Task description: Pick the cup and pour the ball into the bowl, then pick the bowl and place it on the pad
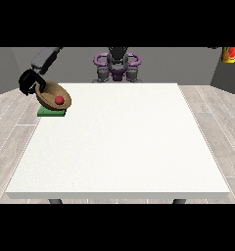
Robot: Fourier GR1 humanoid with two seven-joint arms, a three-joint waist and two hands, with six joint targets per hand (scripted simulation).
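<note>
Big white table [119, 142] filling most of the view, grey legs just peeking out under the near edge. Robot torso [116, 66] small at the far side, dark grey with purple rings around the shoulders. Grey arm [45, 58] coming in from the top of the view's left, ending over the table's far left corner.

Brown bowl [52, 94] right there at that corner, tilted so the open side faces the camera, lower rim over or touching the pad; can't really tell which. Green pad [52, 112] flat on the table directly under the bowl, mostly covered by it. Black hand at the view's left [29, 82] clamped on the bowl's upper left rim, fingers apparently curled over the edge, though too small to make out more than that. Red ball [59, 100] sitting inside the bowl, low and toward the right side.

Something red and yellow [230, 54] up in the far right corner of the room, well off the table.
</note>
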